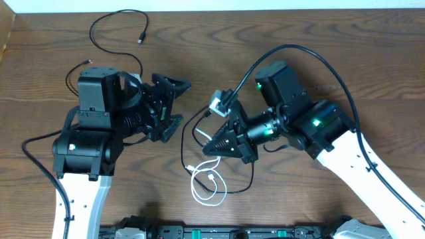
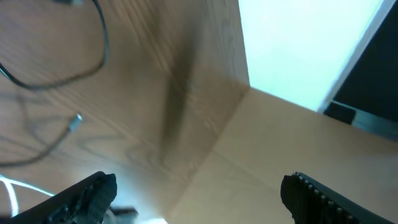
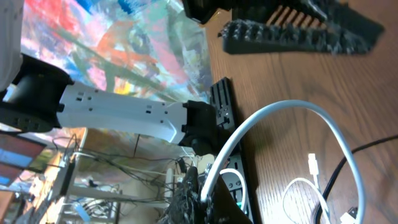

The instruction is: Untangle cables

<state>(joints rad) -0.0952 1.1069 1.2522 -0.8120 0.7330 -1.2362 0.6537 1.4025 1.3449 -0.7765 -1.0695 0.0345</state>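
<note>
From overhead, your left gripper (image 1: 182, 101) hovers above the tabletop (image 1: 319, 40) with its fingers spread wide and nothing between them. Your right gripper (image 1: 211, 147) is pressed together, its tip high above the tangle near the middle of the tabletop.

The overhead view cannot settle what the right gripper holds, but the right wrist view does. The white cable (image 3: 280, 109) rises straight out of the pinched fingertips of the right gripper (image 3: 193, 193). It arcs over and drops back towards a small white plug (image 3: 314, 165) lying on the wood.

From above, the white cable (image 1: 202, 189) lies in loose loops just in front of the right gripper, towards the near edge. The near black cable (image 1: 184, 143) curves around the same spot and crosses those loops. The loose black cable (image 1: 93, 30) lies well apart at the far left, clear of the others.

The left wrist view shows the left gripper (image 2: 199, 193) with both fingers at the frame's bottom corners and open air between them. Beyond them a black strand (image 2: 104, 43) curves across the wood with a small plug end nearby. You cannot tell from this view which black cable it is.
</note>
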